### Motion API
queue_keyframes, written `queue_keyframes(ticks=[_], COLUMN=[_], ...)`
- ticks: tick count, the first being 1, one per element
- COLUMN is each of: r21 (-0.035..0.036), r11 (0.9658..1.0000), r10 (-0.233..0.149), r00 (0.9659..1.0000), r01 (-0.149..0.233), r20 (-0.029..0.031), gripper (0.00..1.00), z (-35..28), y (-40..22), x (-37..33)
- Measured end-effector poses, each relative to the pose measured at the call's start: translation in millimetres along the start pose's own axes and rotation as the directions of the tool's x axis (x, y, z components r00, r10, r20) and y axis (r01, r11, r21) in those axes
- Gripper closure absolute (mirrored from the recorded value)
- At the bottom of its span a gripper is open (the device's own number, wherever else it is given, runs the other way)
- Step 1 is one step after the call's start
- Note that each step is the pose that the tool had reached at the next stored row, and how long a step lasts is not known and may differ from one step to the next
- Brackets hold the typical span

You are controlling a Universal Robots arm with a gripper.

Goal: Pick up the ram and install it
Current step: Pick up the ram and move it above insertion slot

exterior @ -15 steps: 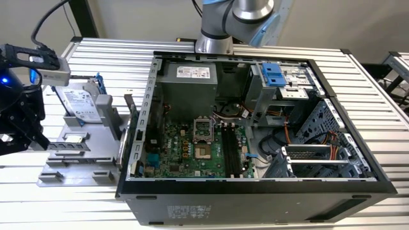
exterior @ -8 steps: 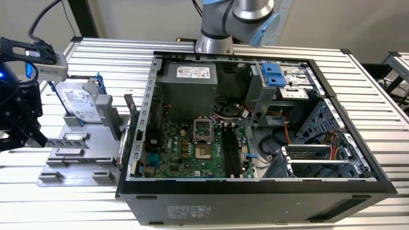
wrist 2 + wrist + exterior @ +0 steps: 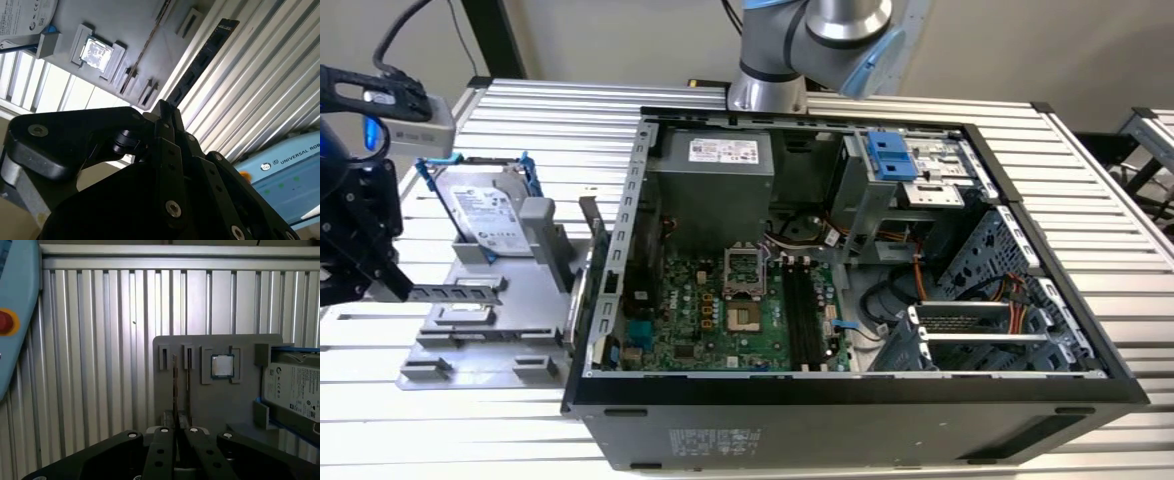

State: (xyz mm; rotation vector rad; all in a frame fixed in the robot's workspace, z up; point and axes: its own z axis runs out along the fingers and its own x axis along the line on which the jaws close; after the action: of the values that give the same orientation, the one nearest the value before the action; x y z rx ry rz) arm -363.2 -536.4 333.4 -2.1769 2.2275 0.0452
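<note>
- Gripper (image 3: pixel 400 290) hangs at the exterior view's left edge, over the left side of a grey tray (image 3: pixel 480 350), its fingers pressed together on one end of the ram (image 3: pixel 454 292).
- From the fingertips the ram juts toward the exterior view's right, roughly level, well apart from the open computer case (image 3: pixel 854 420).
- The tray sits just beside the case's left wall on a ribbed metal table (image 3: pixel 560 110); open table runs left of the tray and nearer than it.
- A hard drive (image 3: pixel 487 215) stands on edge at the tray's far end, near the ram but apart from it.
- The motherboard (image 3: pixel 707 320) lies flat inside the case, fenced by the frame on every side and open from above.
- In the second wrist view the ram (image 3: pixel 202 57) shows its broad face and dark chips, reaching past the tray's edge over the table.
- In the first wrist view the ram (image 3: pixel 175 385) appears edge-on as a thin line, near a small square chip (image 3: pixel 221 365) seated in the tray.
</note>
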Motion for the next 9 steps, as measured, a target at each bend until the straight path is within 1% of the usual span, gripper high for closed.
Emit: queue_keyframes(ticks=[9], r21=[0.0001], r11=[1.0000], r10=[0.002], r00=[1.0000], r01=[-0.002], r20=[0.0000], gripper=[1.00], z=[-9.4], y=[0.2], x=[-0.4])
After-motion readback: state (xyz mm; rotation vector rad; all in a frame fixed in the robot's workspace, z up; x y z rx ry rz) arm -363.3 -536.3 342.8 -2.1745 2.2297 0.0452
